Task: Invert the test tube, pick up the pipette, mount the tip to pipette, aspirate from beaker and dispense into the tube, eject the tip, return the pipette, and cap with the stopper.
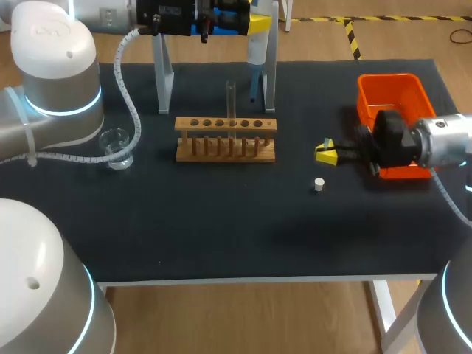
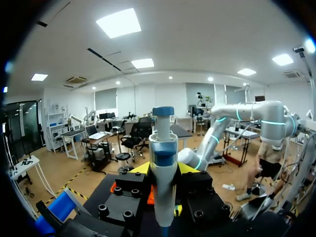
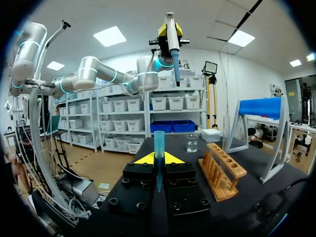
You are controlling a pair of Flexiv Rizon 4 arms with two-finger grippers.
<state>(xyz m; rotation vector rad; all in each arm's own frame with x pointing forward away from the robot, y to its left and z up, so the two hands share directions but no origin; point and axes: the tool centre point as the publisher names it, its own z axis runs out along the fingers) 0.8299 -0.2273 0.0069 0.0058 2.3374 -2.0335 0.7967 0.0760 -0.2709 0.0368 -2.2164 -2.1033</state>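
My left gripper (image 1: 254, 22) (image 2: 164, 170) is up at the table's far edge, shut on the white and blue pipette (image 1: 256, 53) (image 2: 163, 192), whose nozzle points down. My right gripper (image 1: 324, 153) (image 3: 158, 159) hovers right of the wooden rack (image 1: 226, 138) (image 3: 222, 168), shut on a blue pipette tip (image 3: 158, 143). A clear test tube (image 1: 231, 103) stands upright in the rack. The glass beaker (image 1: 116, 147) (image 3: 191, 143) sits at the left. A small white stopper (image 1: 318, 184) lies on the mat just in front of my right gripper.
An orange bin (image 1: 391, 99) stands at the back right, behind my right wrist. The pipette stand's grey legs (image 1: 163, 77) rise behind the rack. The black mat (image 1: 236, 228) spreads wide in front of the rack.
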